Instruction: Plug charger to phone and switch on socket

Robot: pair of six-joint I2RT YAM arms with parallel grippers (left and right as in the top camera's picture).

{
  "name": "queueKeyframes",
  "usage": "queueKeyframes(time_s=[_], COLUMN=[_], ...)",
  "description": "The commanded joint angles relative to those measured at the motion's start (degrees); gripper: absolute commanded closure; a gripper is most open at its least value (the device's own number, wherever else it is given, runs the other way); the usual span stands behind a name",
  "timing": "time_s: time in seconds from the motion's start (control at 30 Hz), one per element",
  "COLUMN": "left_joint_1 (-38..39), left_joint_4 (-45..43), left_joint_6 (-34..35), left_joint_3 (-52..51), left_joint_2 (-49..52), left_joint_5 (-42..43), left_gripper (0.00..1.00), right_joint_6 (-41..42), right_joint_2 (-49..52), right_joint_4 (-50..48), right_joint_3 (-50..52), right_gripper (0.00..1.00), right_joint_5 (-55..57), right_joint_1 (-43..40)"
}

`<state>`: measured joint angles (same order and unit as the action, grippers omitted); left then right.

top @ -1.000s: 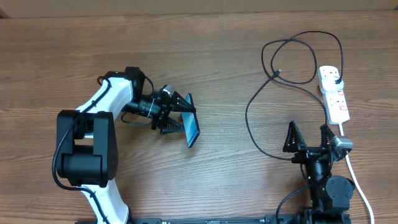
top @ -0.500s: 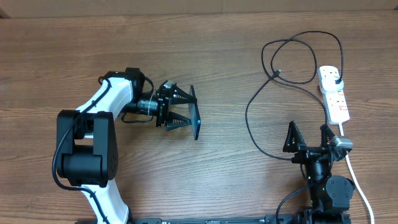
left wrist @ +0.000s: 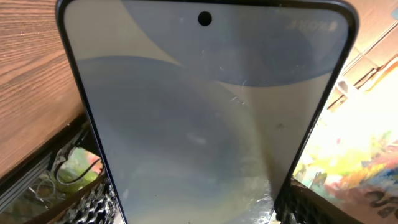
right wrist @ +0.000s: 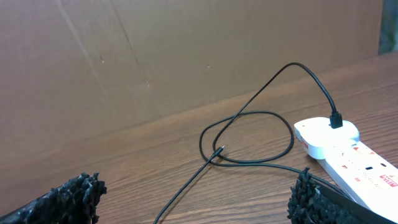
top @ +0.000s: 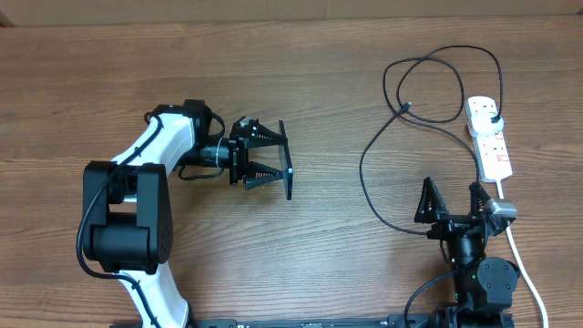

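Phone (top: 286, 169) is held on its edge left of centre, clamped by the left gripper (top: 281, 155). Its 2 fingers (left wrist: 96, 208) flank the glass in the wrist view. The screen faces that camera, and the charging port is out of sight. Well to the right, the black charger cable (top: 362, 173) loops over the wooden table (top: 182, 64), its connector tip (top: 405, 107) lying free. The right gripper (top: 450, 185) hangs spread wide and empty near the front edge. The charger's plug (top: 492, 115) already sits in the white power strip (top: 496, 150). I judge the phone is being presented. Next, the right arm needs a fine pinch just behind that tip, with the port turned toward it.
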<state>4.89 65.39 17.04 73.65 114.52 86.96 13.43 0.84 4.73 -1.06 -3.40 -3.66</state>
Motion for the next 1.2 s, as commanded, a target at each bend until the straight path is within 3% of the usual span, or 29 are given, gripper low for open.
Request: queueKeyframes(time_s=[0.0, 1.17], left_joint_1=[0.0, 0.0], left_joint_4=[0.2, 0.2], left_joint_6=[1.7, 1.6], left_joint_3=[0.0, 0.0], left_joint_2=[0.5, 0.5], left_joint_5=[3.6, 2.8], left_gripper=[0.44, 0.44], right_joint_6=[-0.4, -0.4], right_joint_2=[-0.7, -0.7], right_joint_4=[-0.2, -0.2], right_joint_3=[0.6, 0.6], right_gripper=[0.0, 0.0], right_joint_5=[0.6, 0.6], right_joint_1=[0.0, 0.0])
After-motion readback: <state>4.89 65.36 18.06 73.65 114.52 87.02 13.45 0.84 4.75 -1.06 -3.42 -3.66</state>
